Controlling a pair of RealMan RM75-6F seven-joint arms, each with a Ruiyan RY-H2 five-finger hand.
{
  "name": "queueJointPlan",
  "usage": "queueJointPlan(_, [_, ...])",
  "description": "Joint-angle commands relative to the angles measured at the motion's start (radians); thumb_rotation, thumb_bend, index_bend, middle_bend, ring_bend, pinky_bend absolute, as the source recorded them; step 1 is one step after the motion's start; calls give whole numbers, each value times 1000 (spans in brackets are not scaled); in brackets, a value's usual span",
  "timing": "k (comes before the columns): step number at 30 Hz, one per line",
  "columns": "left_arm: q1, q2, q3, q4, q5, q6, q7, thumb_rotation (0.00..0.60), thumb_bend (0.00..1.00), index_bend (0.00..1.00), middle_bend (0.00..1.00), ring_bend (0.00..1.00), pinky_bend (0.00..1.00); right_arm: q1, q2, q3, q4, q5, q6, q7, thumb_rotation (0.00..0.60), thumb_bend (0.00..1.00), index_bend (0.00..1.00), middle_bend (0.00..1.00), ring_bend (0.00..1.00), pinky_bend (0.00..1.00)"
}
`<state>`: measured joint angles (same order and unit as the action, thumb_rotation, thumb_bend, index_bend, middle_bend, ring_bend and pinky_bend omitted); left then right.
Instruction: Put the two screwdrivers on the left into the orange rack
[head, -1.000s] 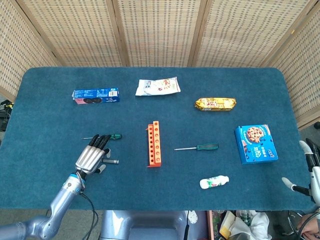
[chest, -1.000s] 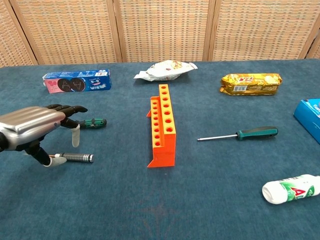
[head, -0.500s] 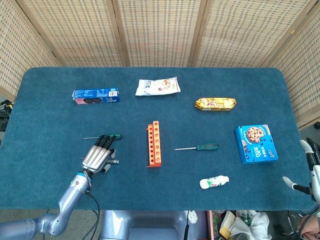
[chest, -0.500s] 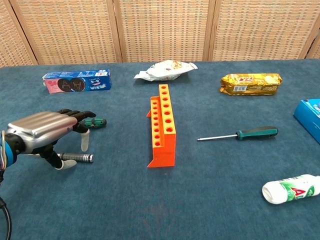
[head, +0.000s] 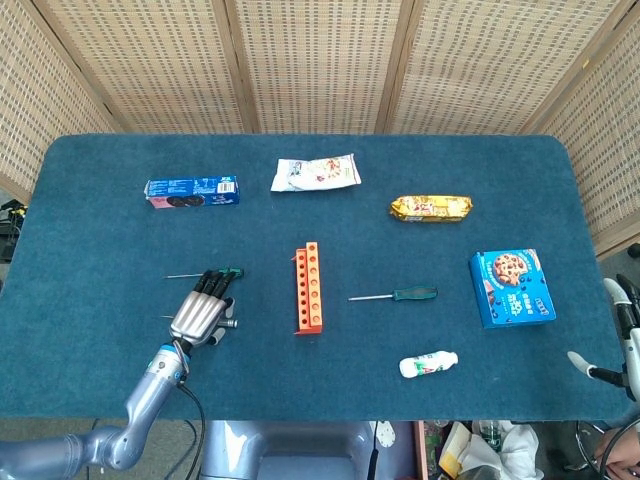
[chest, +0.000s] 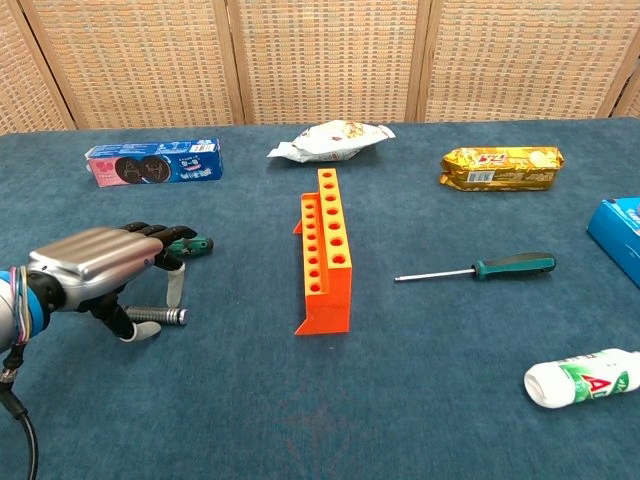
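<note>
Screwdrivers on the left: two lie flat on the blue table, side by side and close together, well left of the orange rack. The green-handled screwdriver lies farther from the robot, its thin shaft pointing left in the head view; the grey-handled screwdriver lies nearer, its metallic handle pointing toward the rack. The left hand arches over both, fingertips down beside the green handle, thumb lowered next to the grey one. Its fingers are spread and appear to hold nothing, though contact under the palm is hard to judge. The right hand shows only at the frame edge, off the table, fingers apart and empty.

Handling, as a judgement: both tools are light, rigid and not fragile. The round handles will likely roll on the cloth, and the grey one looks smooth enough to slip. The handle is the place to grip, pinched across its width, leaving the shaft free to point down into a hole of the rack. The rack stands upright with its row of holes facing up; being light plastic, it may shift if nudged.
</note>
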<state>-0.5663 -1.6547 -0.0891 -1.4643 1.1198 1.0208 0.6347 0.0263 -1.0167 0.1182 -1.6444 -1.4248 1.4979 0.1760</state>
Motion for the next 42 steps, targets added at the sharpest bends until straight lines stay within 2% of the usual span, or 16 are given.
queueJointPlan(1, [-3,-4,1,3,-7,0,1,600,311,495,0,0,0,0,1,0,-1,-1,0,3,600,0,0,0,0,0])
queueJointPlan(6, [-10,-12,5,9,-13,-2,-3,600,317,515,0,0,0,0,4,0,-2,0,-1,10,600,0,0,0,0,0])
queueJointPlan(13, [-11,-23,2,21,-18,12,-15,600,398,583,0,0,0,0,6,-1,0,0,-3,17,600,0,0,0,0,0])
queueJointPlan(19, [-4,27,-18,-59,16,52,-71,600,402,587,0,0,0,1,6,-2,-1,-2,-5,16,600,0,0,0,0,0])
queueJointPlan(23, [2,97,-51,-153,32,65,-148,600,405,595,0,0,0,2,5,-4,-2,-3,-5,13,600,0,0,0,0,0])
queueJointPlan(27, [14,192,-101,-267,82,80,-316,600,405,608,0,0,0,3,4,-5,-4,-2,-8,8,600,0,0,0,0,0])
queueJointPlan(34, [28,309,-150,-375,190,113,-529,600,429,643,0,0,0,7,-1,-10,-8,-8,-13,-11,600,0,0,0,0,0])
queueJointPlan(42, [17,401,-185,-491,211,78,-706,600,430,648,0,0,0,9,-5,-10,-7,-7,-14,-25,600,0,0,0,0,0])
